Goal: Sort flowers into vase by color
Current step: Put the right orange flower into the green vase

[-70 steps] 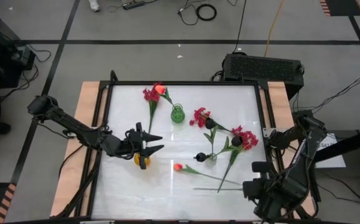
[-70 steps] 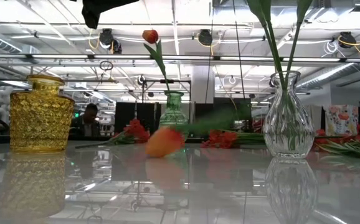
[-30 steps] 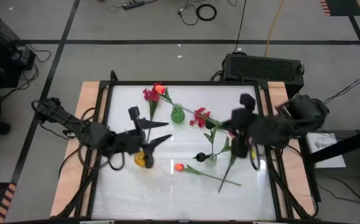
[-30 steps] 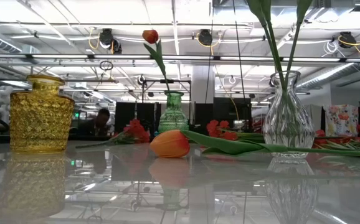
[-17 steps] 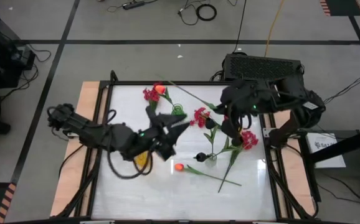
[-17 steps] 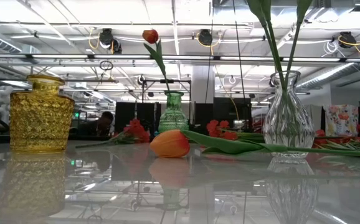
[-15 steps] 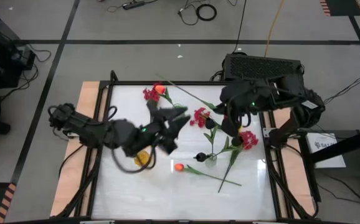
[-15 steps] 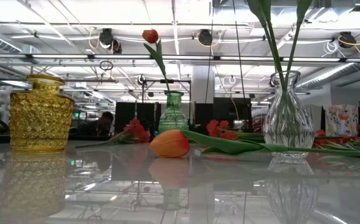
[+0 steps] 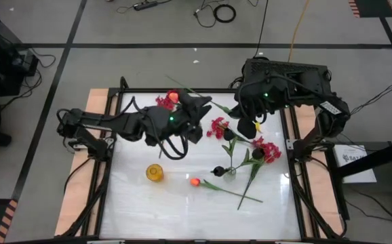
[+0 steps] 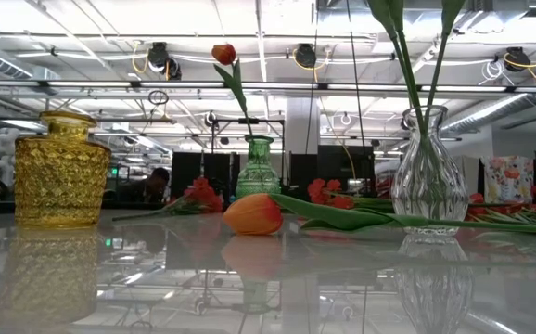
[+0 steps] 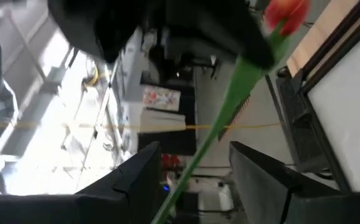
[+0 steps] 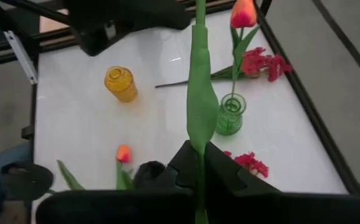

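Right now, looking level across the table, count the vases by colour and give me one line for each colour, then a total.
Yellow vase: 1
Green vase: 1
Clear vase: 1
Total: 3

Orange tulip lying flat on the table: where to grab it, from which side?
Probably mid-stem, not the tulip bud. Come straight down, jaws across the stem: it lies flat, thin, and runs clear of the glass vase.
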